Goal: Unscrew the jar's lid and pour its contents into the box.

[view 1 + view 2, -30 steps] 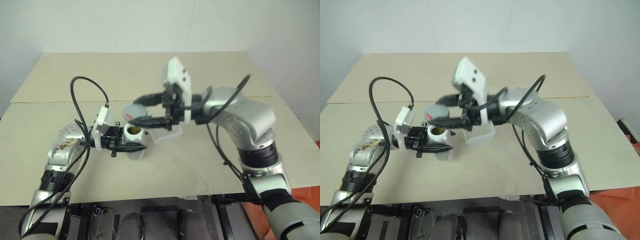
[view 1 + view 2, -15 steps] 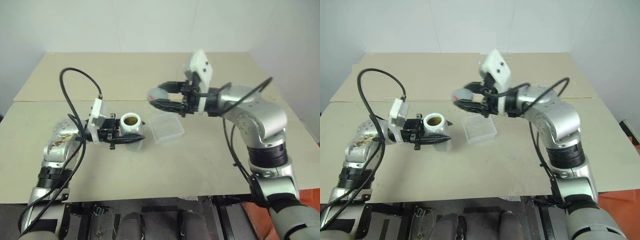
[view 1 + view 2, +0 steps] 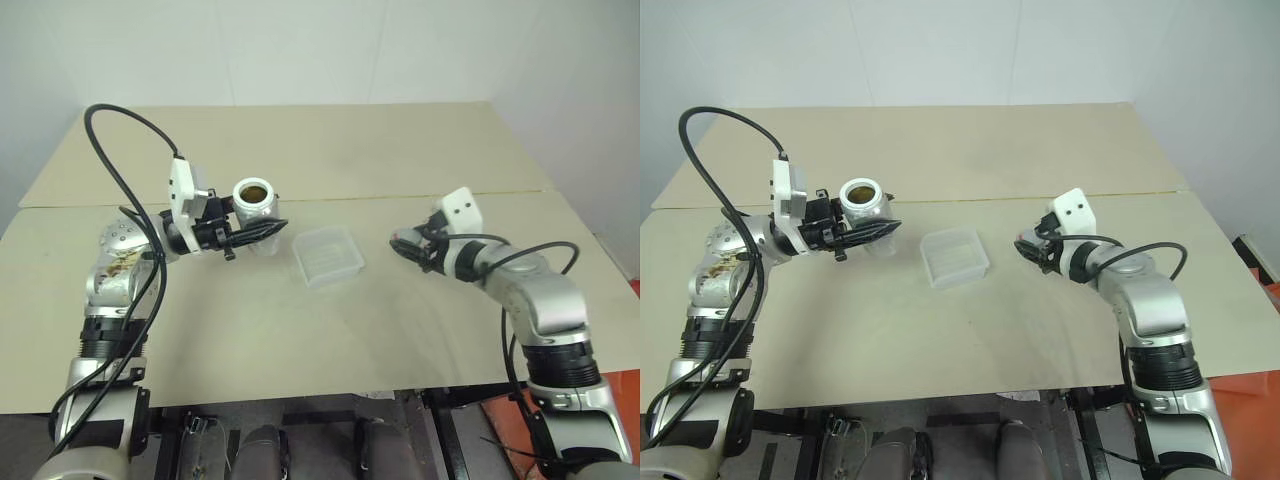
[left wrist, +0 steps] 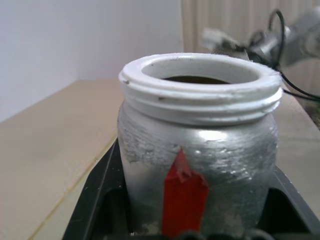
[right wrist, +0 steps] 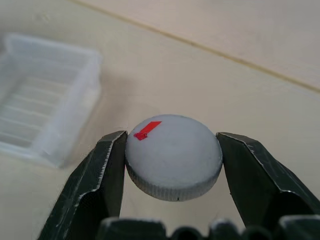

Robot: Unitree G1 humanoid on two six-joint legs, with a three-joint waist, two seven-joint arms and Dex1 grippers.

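Note:
My left gripper [image 3: 268, 232] is shut on the jar [image 3: 253, 205], holding it upright above the table, left of the box [image 3: 327, 255]. The jar [image 4: 200, 150] has its mouth uncovered, with a white threaded rim and a red mark on its side. Brown contents [image 3: 254, 190] show inside the mouth. The box is a shallow translucent tray lying empty on the table. To the right of the box, my right gripper [image 3: 401, 243] is low over the table. Its fingers [image 5: 107, 165] hug the round grey lid [image 5: 175, 160], which lies flat just above the surface.
A seam [image 3: 500, 195] runs across the beige table [image 3: 300, 330] behind the box, with a second panel beyond it. A black cable [image 3: 120, 130] loops above my left arm.
My right arm swung from above the box to the right and down to the table, carrying the lid. My left arm lifted the jar and drew it away from the box.

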